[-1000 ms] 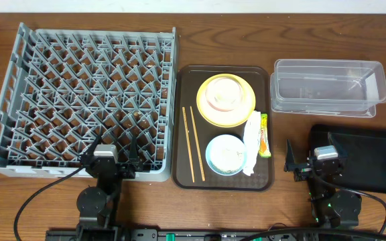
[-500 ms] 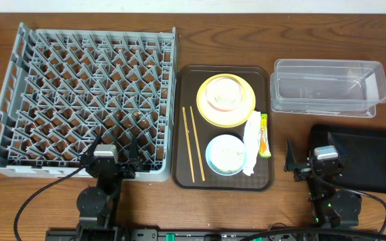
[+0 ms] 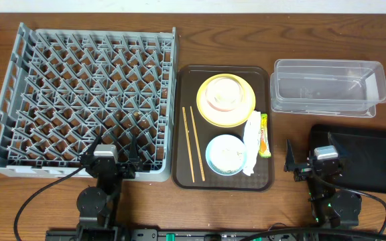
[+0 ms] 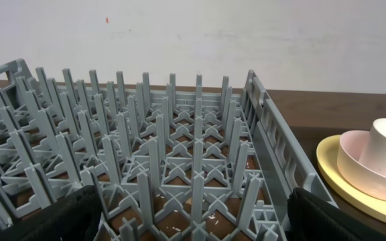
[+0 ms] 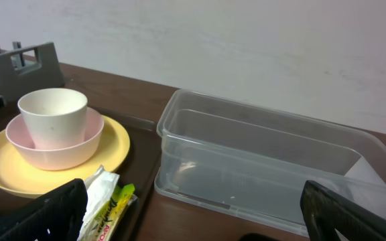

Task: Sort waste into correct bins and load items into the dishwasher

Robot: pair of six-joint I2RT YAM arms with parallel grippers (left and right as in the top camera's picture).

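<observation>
Nearest, at the bottom edge, the left gripper (image 3: pixel 112 149) gapes empty over the grey pegged rack's (image 3: pixel 79 87) front rim. The right gripper (image 3: pixel 312 151), likewise spread, sits at the matte black tray's (image 3: pixel 374 167) left edge. Mid-frame lie thin wooden chopsticks (image 3: pixel 191 144), a light-blue bowl (image 3: pixel 226 155) and a crumpled wrapper (image 3: pixel 252 137); farther, a round yellow plate (image 3: pixel 206 115); upper right, a clear rectangular tub (image 3: pixel 327 63).

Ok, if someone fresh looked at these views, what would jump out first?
The big grey dish rack fills the left side, no dishes in it. In the middle, the brown serving tray holds a yellow plate with a pink bowl and white cup stacked on it, a light-blue bowl, chopsticks, a white wrapper and a snack packet. At right sit a clear tub and a black tray.
</observation>
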